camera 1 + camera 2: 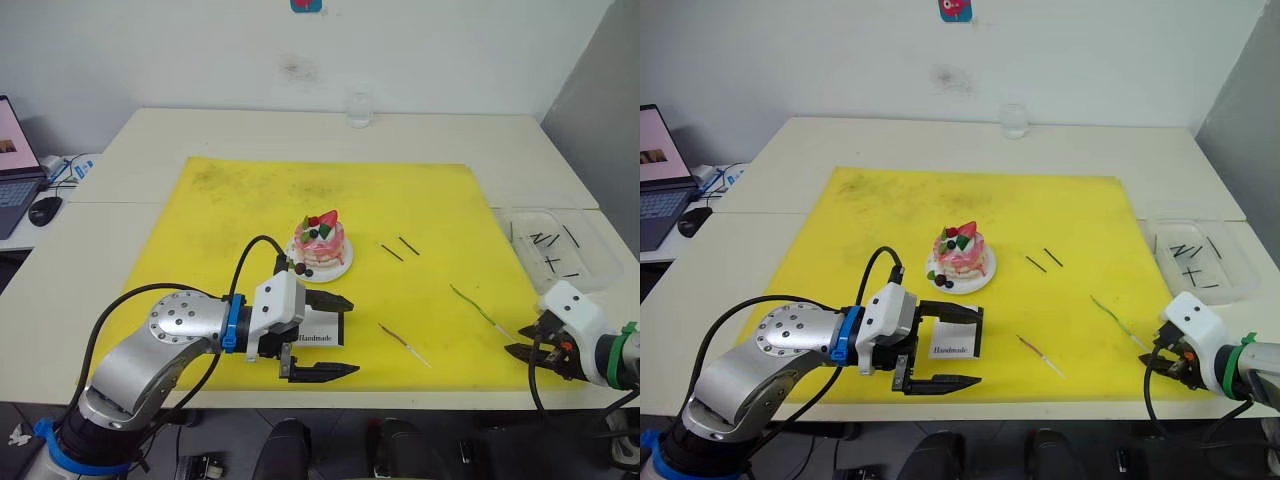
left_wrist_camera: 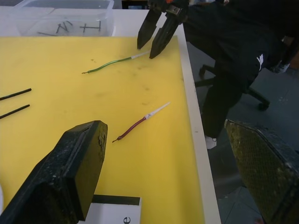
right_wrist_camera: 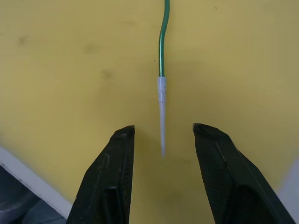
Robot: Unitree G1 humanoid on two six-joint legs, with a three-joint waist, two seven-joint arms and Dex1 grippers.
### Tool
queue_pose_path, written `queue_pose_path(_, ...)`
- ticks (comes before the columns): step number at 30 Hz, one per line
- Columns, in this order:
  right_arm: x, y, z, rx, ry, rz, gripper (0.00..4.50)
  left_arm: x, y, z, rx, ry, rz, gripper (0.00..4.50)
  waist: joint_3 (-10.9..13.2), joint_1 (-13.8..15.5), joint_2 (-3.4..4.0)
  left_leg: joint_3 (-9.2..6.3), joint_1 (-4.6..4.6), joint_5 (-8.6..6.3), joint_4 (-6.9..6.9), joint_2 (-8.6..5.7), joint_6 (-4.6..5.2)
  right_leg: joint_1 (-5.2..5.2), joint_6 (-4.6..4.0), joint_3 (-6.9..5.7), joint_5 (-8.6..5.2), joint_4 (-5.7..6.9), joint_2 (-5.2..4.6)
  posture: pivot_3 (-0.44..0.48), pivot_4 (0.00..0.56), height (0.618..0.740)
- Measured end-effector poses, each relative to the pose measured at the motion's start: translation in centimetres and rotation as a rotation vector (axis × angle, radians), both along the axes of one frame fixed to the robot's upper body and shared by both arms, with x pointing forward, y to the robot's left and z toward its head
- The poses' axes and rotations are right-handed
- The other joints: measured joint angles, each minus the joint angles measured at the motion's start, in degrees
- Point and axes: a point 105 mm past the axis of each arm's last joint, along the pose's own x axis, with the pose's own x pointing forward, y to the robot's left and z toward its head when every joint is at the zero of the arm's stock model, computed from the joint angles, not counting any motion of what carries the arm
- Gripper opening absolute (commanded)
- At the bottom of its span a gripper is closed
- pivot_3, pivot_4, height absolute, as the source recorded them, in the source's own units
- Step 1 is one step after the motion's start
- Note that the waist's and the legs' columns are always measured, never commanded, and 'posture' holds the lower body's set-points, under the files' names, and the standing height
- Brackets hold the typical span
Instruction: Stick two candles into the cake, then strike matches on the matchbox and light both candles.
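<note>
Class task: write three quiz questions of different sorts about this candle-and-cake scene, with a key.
1. True or false: a candle already stands in the cake.
2. Which candle's pale end lies between the open fingers of the right pincer? A) green candle B) red candle
3. Fill in: the open left pincer has its fingers either side of the ____.

Key: 1 false; both candles lie flat on the yellow mat. 2 A. 3 matchbox.

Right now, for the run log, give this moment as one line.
right gripper: open around green candle tip | left gripper: open astride matchbox | cake: bare
</note>
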Motion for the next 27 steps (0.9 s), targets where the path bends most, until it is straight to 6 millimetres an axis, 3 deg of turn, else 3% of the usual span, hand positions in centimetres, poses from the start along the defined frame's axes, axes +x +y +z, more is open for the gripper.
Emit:
queue_pose_path(6,0.1,0.0,-0.6,-0.004,0.048,0.007,2.03,0.0,-0.2,-0.1,-0.002,0.001,0.005,4.5,0.0,0.02,0.0,-0.02,-0.02,0.0,-0.02,0.0,0.0,-0.01,0.01,-0.03,-0.03,-0.01,0.0,0.0,0.15,0.74)
queue_pose_path(9,0.0,0.0,-0.6,-0.005,0.057,0.011,1.49,0.0,-0.2,-0.1,-0.003,-0.001,0.007,4.5,0.0,0.03,0.0,-0.02,-0.02,0.0,-0.02,0.0,0.0,0.0,0.02,-0.03,-0.03,-0.01,0.0,0.0,0.15,0.74)
queue_pose_path(13,0.1,0.0,-0.7,-0.003,0.061,0.01,0.06,0.0,-0.2,-0.1,-0.004,-0.001,0.012,4.5,0.0,0.04,0.0,-0.02,-0.02,0.0,-0.01,0.0,0.0,0.0,0.02,-0.03,-0.03,-0.01,0.0,0.0,0.15,0.74)
queue_pose_path(21,0.1,0.2,-0.1,0.065,0.063,-0.015,0.02,0.2,-0.2,-0.2,-0.01,0.02,0.039,4.5,0.0,0.04,0.0,-0.01,-0.02,0.0,-0.01,0.0,0.0,0.0,0.03,-0.01,-0.02,-0.01,0.0,0.0,0.15,0.74)
queue_pose_path(27,1.5,1.5,4.8,0.278,-0.075,-0.014,0.02,1.1,0.9,0.2,-0.08,0.157,0.158,4.5,0.02,-0.19,-0.03,-0.06,0.01,0.0,-0.01,0.01,0.0,0.0,0.04,-0.04,-0.02,0.05,0.01,0.0,0.15,0.74)
